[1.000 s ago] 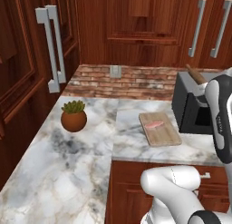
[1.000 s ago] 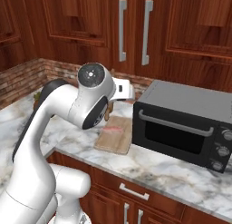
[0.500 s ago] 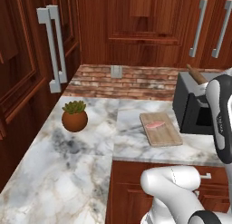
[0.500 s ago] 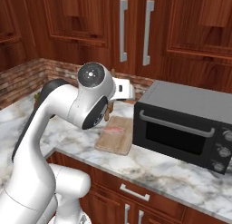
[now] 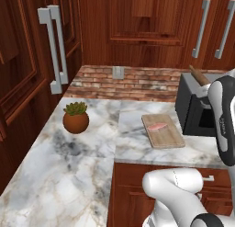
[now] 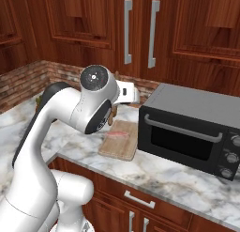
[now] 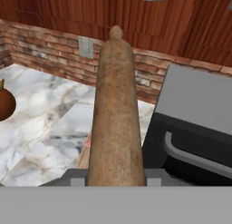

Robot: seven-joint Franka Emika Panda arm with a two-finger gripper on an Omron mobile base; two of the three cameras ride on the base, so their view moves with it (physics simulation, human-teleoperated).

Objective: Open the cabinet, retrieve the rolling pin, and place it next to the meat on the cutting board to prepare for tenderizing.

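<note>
We see the rolling pin (image 7: 115,114) running lengthwise straight away from the hand camera, its long axis pointing from the claw (image 7: 115,180) toward the brick backsplash (image 7: 50,51) and the wood cabinet (image 7: 90,10) above it. Its far knob handle sits at the top of that view, narrow and rounded; the near end is hidden down at the claw. The body is a slim, light-brown wooden cylinder with a mottled, speckled grain. In the left base view one end of the pin (image 5: 198,76) pokes up and to the left above the dark oven (image 5: 195,111), tilted rather than level.

The claw is closed on the rolling pin, gripping it near its close end; we can make out the fingertips themselves, one on either side of the pin.

The pin hangs in the air over the tabletop (image 5: 82,148), above the gap between the oven (image 7: 195,123) and the cutting board (image 5: 163,130). The board is a thin, light tan rectangle lying flat on the grey-white marble, just left of the oven. The meat (image 5: 158,127), a small flat pinkish-red slab, lies on the board's upper half. From the right base view the board (image 6: 119,144) and meat (image 6: 118,134) sit just beside the oven's front corner (image 6: 187,132).

A small potted plant (image 5: 75,118) stands well apart, to the left on the tabletop.
</note>
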